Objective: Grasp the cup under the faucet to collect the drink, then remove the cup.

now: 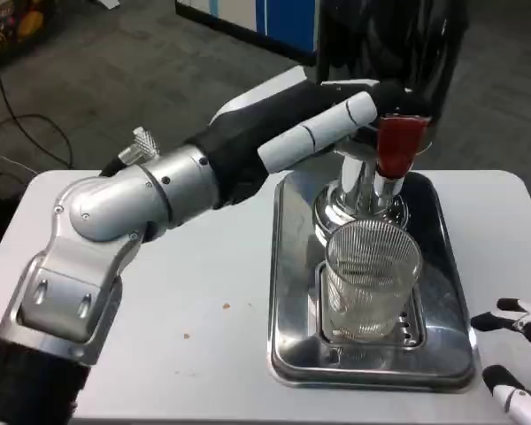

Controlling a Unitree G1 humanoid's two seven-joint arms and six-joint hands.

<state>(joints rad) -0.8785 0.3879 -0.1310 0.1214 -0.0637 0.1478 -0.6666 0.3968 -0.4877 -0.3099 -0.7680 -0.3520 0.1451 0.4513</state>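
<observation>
Clear ribbed cup (372, 279) stands upright on the grate of the steel drip tray (288, 292), directly below the chrome faucet (363, 190); no liquid level readable in it, glass too ribbed to tell; step in hand looks like the collecting stage, not the removal.

Left hand (323, 128) reaches across from the left with its fingers (354, 111) extended at the red tap handle (400, 146); fingertips touch or nearly touch the handle, exact contact hidden; fingers stretched out, not wrapped round anything, holding nothing. Right hand (518, 354) sits low at the table's (195, 292) right edge, just beside the tray's right rim; only fingertips in frame, apart from each other, nothing between them; well short of the cup.

Next move, as a judgement: the right hand can stay where it is while the tap runs, as the cup stands by itself; the left works the handle.

Room: the cup's right and front sides are open; the tray rim is a raised lip to clear on approach and on lifting out; the faucet sits close above the cup mouth, so removal calls for sliding toward the robot first, then lifting; the left forearm (150, 190) spans the left side, so exit there is blocked; bare table lies left of the tray.
</observation>
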